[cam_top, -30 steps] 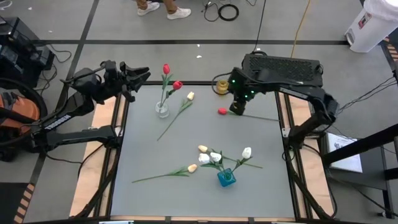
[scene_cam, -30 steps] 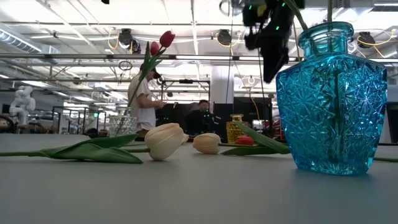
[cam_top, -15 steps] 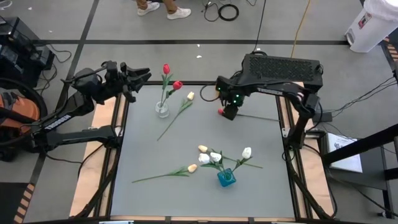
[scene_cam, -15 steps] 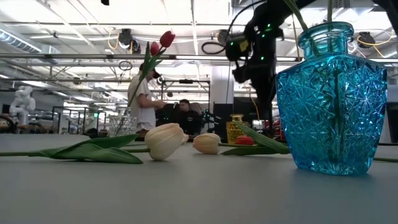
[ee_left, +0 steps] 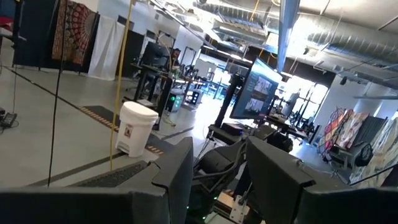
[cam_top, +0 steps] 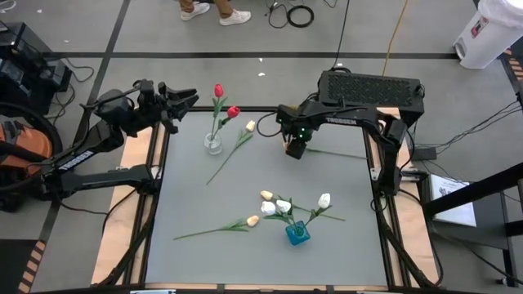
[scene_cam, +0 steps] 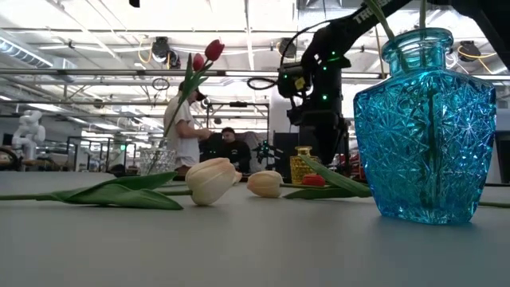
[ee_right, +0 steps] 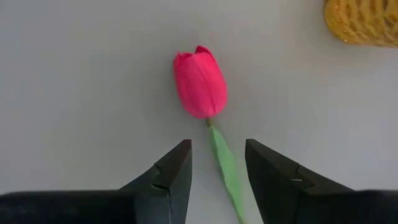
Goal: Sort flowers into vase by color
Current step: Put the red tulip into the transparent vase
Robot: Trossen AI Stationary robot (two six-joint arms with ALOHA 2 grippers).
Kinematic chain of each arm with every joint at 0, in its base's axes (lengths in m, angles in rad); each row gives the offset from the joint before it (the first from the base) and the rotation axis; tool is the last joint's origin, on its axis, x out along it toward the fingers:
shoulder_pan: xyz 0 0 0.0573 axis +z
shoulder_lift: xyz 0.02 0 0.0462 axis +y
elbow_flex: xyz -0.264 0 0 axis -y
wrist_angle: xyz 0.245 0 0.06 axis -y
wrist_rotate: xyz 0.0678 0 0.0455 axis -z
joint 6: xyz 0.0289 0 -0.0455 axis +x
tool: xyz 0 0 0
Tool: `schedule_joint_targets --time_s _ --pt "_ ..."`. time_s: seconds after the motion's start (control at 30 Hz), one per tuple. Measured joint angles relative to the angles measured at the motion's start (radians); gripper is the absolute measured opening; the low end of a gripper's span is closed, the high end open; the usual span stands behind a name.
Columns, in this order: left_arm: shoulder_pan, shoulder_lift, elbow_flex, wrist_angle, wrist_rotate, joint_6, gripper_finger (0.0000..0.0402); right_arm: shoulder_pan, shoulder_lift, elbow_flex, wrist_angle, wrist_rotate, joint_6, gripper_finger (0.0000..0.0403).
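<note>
Overhead and wrist views of a flower-sorting table, read left to right.

The left gripper (cam_top: 186, 97) waits at the far left corner of the grey table (cam_top: 196, 204), its two dark fingers apart and holding nothing. Just inside that corner, a small clear glass vase (cam_top: 212, 144) holds two red tulips (cam_top: 219, 91). Beside it, a loose cream-yellow tulip (cam_top: 250, 126) lies flat, its stem running toward the table's middle.

Near the far edge, right of centre, lies the loose red tulip (ee_right: 199, 82), the thing now reached for. The right gripper (ee_right: 216, 177) hangs directly over it, fingers apart and not clamped on anything. In the right wrist view, the thin green stem (ee_right: 225, 168) passes between the two fingers just behind the flower head. The tulip's long axis runs from head to stem toward the right edge of the table, and the fingers straddle it crosswise. The right arm is much the nearer, so the pick looks to be its job; a straight descent and a closing of the fingers should catch the stem. A textured yellow vase (ee_right: 364, 22) stands near the flower head at the far edge.

By the near edge, a faceted blue glass vase (cam_top: 297, 233) holds three white tulips (cam_top: 282, 206), with a cream tulip (cam_top: 252, 220) lying to its left.
</note>
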Motion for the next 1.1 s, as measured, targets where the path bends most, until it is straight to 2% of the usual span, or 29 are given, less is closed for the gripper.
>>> schedule_joint_targets --time_s 0.37,0.93,1.1 --pt "0.0 0.0 0.0 0.0 0.0 0.0 0.0155 0.0 0.021 0.0 0.005 0.036 -0.047 0.0141" --pt "0.0 0.0 0.0 -0.001 -0.065 -0.027 0.0155 0.009 0.02 -0.001 -0.07 0.029 0.031 0.0141" --pt "0.0 0.0 0.0 -0.001 -0.071 -0.053 0.0155 0.018 0.02 -0.057 -0.025 0.027 0.022 0.0141"
